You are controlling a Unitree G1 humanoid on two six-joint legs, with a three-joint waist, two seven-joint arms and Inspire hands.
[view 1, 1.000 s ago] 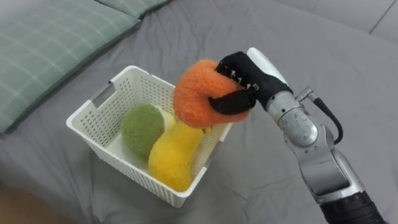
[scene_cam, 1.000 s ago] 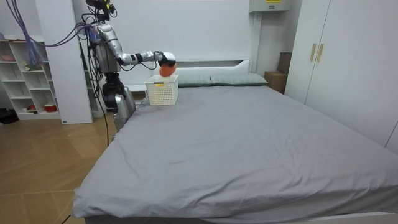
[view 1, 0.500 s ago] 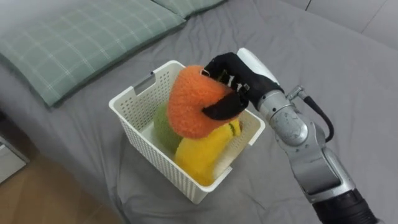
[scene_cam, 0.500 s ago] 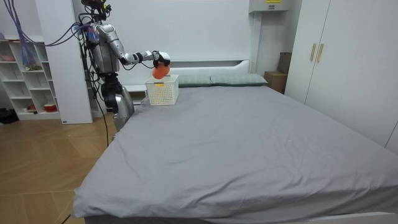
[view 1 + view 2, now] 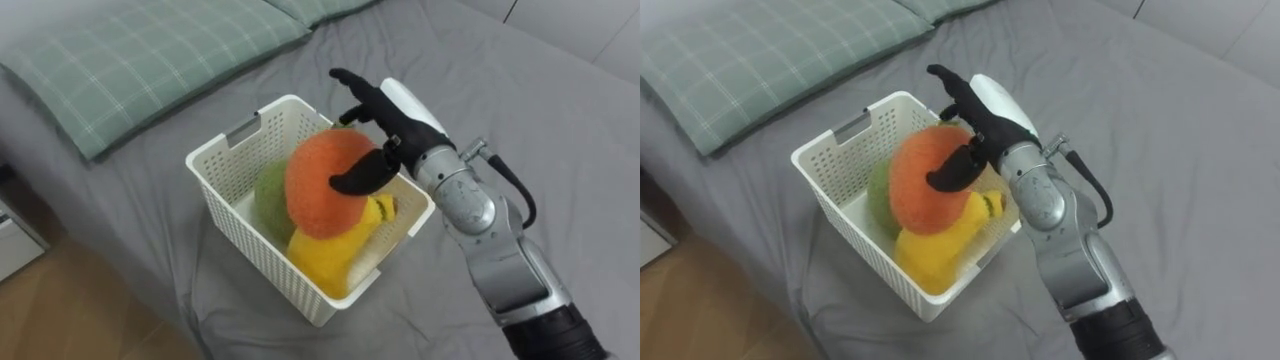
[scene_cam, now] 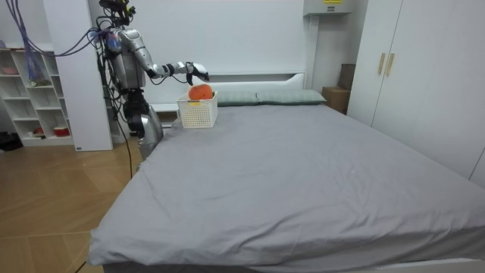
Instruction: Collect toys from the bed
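Lying across the upper left of the frame is a pillow point(image 5: 150, 60); right of it, at centre, a basket point(image 5: 255, 240) stands on the bed point(image 5: 560, 130); inside it, at its left, sits a green toy point(image 5: 268, 195); the orange toy point(image 5: 325, 185) rests on top of the pile, above the rim; a yellow toy point(image 5: 325, 260) lies beneath it toward the lower right wall; the right hand point(image 5: 400, 115) hovers just up and right of the orange toy, its fingers spread wide and pointing to the upper left, gripping nothing; the thumb point(image 5: 355, 180) lies against the toy's right side. The toy is round, so no long axis matters; it lies down and left of the palm, so the hand should probably draw back up and right to get clear without dragging the toy off the pile. In the room view the robot stands at the bedside by the basket, at the room view's left.
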